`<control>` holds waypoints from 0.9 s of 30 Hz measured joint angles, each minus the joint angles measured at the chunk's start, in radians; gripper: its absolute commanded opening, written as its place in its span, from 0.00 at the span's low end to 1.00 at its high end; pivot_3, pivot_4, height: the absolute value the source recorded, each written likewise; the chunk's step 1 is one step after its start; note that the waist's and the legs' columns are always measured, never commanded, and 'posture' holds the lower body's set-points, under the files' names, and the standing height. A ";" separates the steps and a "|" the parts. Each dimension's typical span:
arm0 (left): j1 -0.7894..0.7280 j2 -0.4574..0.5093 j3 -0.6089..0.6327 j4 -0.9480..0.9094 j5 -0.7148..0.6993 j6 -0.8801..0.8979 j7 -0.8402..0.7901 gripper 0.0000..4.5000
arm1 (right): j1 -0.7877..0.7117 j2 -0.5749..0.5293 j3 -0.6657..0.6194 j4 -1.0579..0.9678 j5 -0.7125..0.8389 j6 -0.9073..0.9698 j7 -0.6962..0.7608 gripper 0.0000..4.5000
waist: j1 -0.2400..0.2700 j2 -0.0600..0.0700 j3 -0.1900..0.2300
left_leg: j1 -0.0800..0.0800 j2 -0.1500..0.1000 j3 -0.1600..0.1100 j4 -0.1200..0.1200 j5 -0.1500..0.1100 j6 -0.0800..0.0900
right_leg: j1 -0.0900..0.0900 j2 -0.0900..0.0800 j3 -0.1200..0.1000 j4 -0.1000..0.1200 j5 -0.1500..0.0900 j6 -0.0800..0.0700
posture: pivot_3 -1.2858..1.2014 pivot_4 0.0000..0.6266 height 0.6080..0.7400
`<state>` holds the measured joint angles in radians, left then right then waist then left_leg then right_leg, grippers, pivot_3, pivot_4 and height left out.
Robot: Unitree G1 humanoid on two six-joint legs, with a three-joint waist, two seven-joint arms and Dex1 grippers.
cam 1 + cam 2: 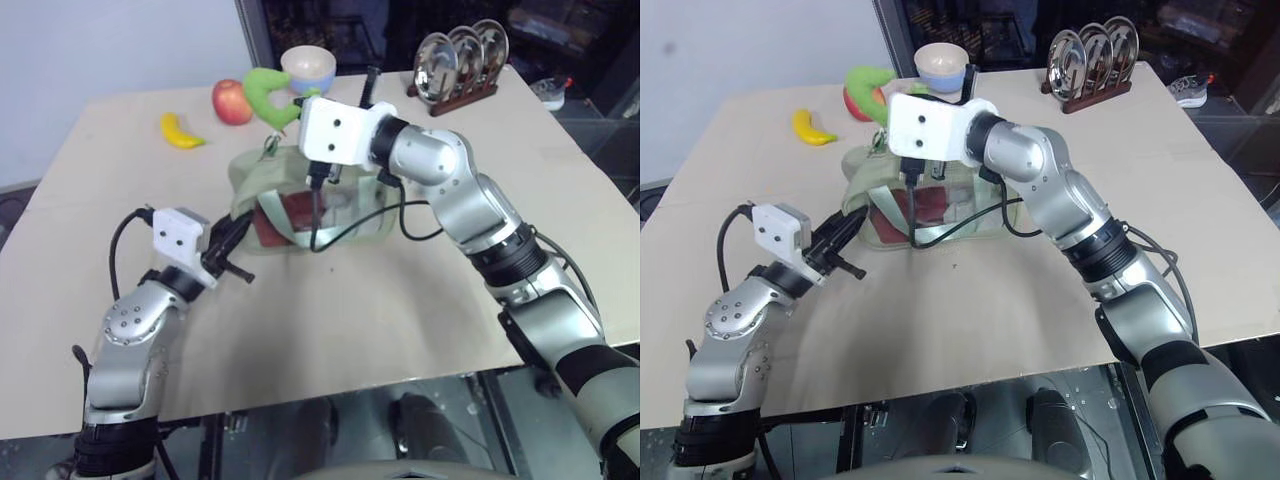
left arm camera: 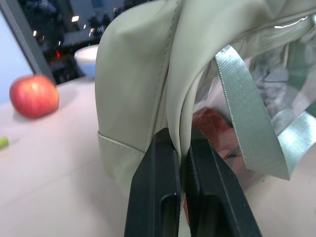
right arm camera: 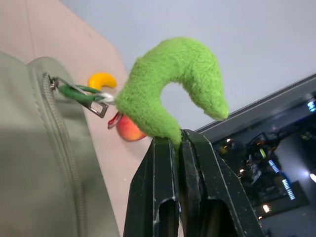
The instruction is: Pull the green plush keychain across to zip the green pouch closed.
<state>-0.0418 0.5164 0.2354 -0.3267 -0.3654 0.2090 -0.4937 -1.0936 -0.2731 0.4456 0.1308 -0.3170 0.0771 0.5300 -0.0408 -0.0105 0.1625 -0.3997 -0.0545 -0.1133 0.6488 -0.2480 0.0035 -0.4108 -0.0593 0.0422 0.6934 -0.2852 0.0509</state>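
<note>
The green pouch sits mid-table, red contents showing through its clear window. My left gripper is shut on a fold of fabric at the pouch's near-left end. The green plush keychain, a curved fuzzy lime piece, hangs off the zipper pull by a metal clip at the pouch's far-left top corner. My right gripper is shut on the plush's lower end, raised above the pouch's far edge. The zipper runs along the pouch top.
A red apple, a yellow banana and a pale bowl lie beyond the pouch. A wooden rack of metal plates stands at the back right. A black cable hangs from my right wrist over the pouch.
</note>
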 measured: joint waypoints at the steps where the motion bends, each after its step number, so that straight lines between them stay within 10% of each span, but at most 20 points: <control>1: 0.000 0.000 0.000 -0.002 0.000 0.002 0.001 0.00 | 0.002 0.000 0.000 0.000 -0.007 -0.006 -0.003 0.00 | 0.000 0.000 0.000 | 0.000 0.000 0.000 0.000 0.000 0.000 | 0.000 0.000 0.000 0.000 0.000 0.000 | 0.52 0.24 1.00; 27: 0.030 -0.050 0.037 0.001 -0.026 0.034 0.064 0.00 | 0.254 -0.161 -0.146 0.276 -0.057 -0.015 -0.170 0.00 | -0.003 -0.001 -0.001 | 0.002 0.003 0.007 -0.001 0.000 0.000 | 0.000 0.003 0.005 0.000 0.000 0.000 | 0.52 0.24 1.00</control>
<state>-0.0119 0.4659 0.2723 -0.3254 -0.3917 0.2429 -0.4299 -0.8398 -0.4339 0.2994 0.4070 -0.3741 0.0619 0.3600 -0.0438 -0.0116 0.1617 -0.3976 -0.0512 -0.1062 0.6483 -0.2481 0.0038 -0.4107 -0.0560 0.0475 0.6938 -0.2852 0.0509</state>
